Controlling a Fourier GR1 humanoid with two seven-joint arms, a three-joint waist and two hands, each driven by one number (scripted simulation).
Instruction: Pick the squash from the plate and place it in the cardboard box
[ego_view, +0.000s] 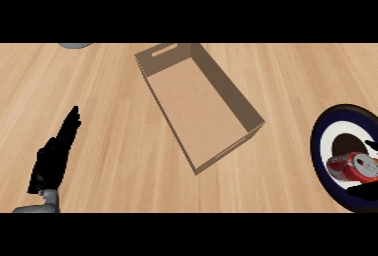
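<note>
Step in hand: reaching for what sits on the plate (322, 131), as I judge it; nothing is lifted yet.
On the plate: a red can (353, 167) lying on its side at the right edge of view. The task names a squash, but I see only this can, no squash.
Plate: dark-rimmed, white inside, at the right, cut off by the edge of view.
Box (198, 102): open-topped cardboard, long and narrow, running from far-centre toward near-right, well apart from the plate on its left. Nothing in it.
Right hand (363, 192): only bits of dark fingers show at the right edge, on the far and near sides of the can and over the plate. I cannot tell how my fingers stand there, nor whether they touch the can.
Left hand (53, 159): resting at the near left, fingers straight and together, pointing far, holding nothing, well apart from the box.
Doing it well: I would come onto the can across its round side, not its ends, since it will likely roll on the plate. I would close only once it sits between thumb and fingers, then lift clear of the rim before going left.
Risk: nudging the can off the plate toward the right, out of view.
</note>
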